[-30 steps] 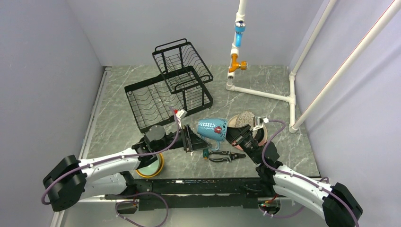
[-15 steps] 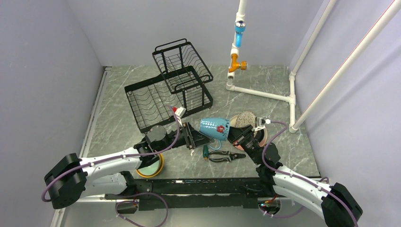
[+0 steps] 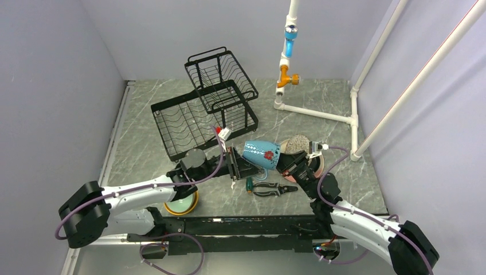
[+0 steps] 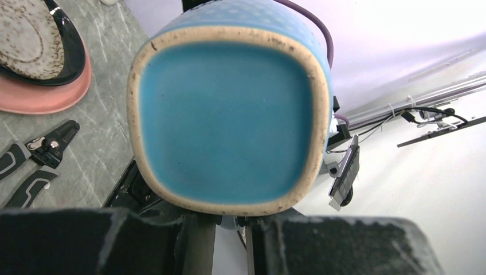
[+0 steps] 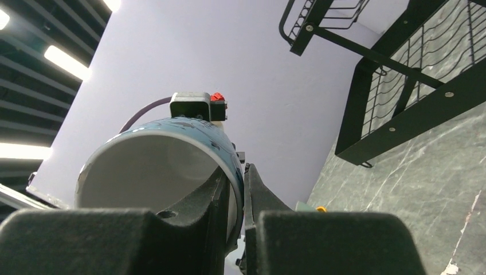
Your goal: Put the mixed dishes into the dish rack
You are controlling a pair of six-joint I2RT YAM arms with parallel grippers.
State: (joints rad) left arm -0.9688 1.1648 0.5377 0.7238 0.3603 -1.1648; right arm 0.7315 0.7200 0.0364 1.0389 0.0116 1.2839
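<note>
Your right gripper [image 5: 236,175] is clamped on the rim of the blue zigzag mug [image 3: 261,153], one finger inside its white interior and one outside. It holds the bowl on its side, square base turned toward 9 o'clock. Your left gripper [image 3: 243,168] sits right at that base, which fills its wrist view. Its fingers show only as blurred dark blocks with a thin slit between, so you cannot tell whether they grip anything. The dish rack [image 3: 195,123] stands apart at 11 o'clock from the mug. At 3 o'clock a speckled plate [image 4: 26,34] lies in a black plate [image 4: 71,48] on a pink plate [image 4: 63,94], partly covered by your right gripper. At 7 o'clock a green bowl [image 3: 183,201] nests in an orange bowl [image 3: 195,203], mostly covered by your left arm.
</note>
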